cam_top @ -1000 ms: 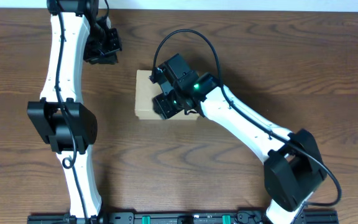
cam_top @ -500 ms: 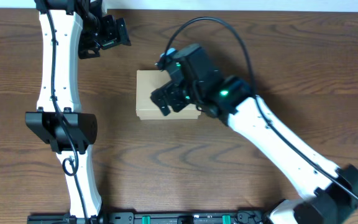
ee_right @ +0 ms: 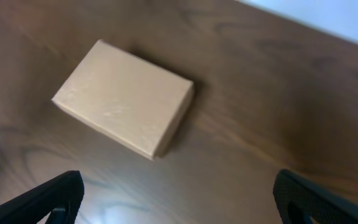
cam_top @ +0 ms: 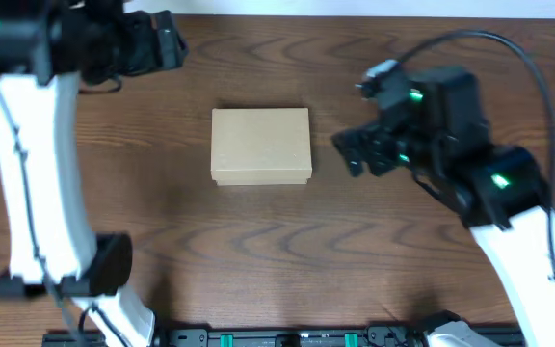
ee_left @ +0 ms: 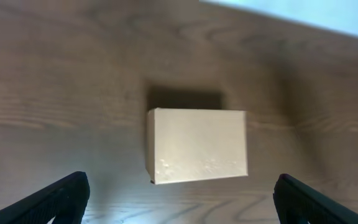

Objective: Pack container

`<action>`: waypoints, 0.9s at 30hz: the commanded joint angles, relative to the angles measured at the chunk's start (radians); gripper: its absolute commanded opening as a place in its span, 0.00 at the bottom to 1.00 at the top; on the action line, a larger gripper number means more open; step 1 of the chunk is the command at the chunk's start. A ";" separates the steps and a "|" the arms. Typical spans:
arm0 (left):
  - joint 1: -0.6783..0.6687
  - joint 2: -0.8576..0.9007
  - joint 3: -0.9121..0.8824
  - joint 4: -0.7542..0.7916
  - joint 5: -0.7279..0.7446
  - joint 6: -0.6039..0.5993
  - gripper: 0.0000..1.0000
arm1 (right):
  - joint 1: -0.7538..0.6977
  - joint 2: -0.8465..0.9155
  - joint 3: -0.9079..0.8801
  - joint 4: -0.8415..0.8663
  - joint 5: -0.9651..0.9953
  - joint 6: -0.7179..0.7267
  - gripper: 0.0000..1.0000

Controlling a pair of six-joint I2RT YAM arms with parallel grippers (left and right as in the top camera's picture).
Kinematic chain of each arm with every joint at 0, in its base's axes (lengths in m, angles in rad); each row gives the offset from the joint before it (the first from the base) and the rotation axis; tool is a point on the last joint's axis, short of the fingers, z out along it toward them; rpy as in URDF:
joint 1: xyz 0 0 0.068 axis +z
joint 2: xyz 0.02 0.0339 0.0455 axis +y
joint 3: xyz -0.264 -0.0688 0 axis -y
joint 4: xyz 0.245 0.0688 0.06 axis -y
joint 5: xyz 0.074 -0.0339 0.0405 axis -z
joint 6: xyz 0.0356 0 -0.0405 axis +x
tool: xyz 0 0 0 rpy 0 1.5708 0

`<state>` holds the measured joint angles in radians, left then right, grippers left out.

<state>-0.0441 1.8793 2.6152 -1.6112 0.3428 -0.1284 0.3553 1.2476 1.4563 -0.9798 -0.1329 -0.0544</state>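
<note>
The container (cam_top: 261, 146) is a plain tan cardboard box lying flat in the middle of the wooden table, lid on top. In the left wrist view the container (ee_left: 197, 146) lies just beyond my left gripper (ee_left: 180, 194), whose jaws stand wide apart with nothing between them. The right wrist view shows the container (ee_right: 126, 96) up and to the left of my right gripper (ee_right: 178, 186), which is also open and empty. From overhead, the left gripper (cam_top: 169, 43) hovers at the far left and the right gripper (cam_top: 350, 154) sits to the box's right, apart from it.
The brown wooden table (cam_top: 258, 251) fills the overhead view. A black rail (cam_top: 277, 339) runs along its front edge. The left arm's white link and black elbow (cam_top: 104, 265) stand at the front left. The right arm (cam_top: 509, 193) crosses the right side.
The right gripper left the box top and drew back to the right. The left arm swung up and left. Both grippers opened wide. The box has not moved.
</note>
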 commanded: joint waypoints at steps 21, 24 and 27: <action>-0.056 -0.882 -0.708 -0.043 -0.145 -0.030 0.95 | -0.068 -0.745 -0.504 -0.022 -0.013 0.019 0.99; -0.056 -0.995 -0.794 -0.025 -0.143 -0.029 0.95 | -0.068 -0.830 -0.565 -0.036 -0.013 0.032 0.99; -0.056 -1.097 -0.869 -0.014 -0.142 -0.029 0.95 | -0.067 -0.917 -0.608 -0.034 -0.021 0.066 0.99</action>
<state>-0.0959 0.8436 1.8015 -1.6066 0.2123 -0.1570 0.2958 0.3904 0.8757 -1.0164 -0.1417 -0.0345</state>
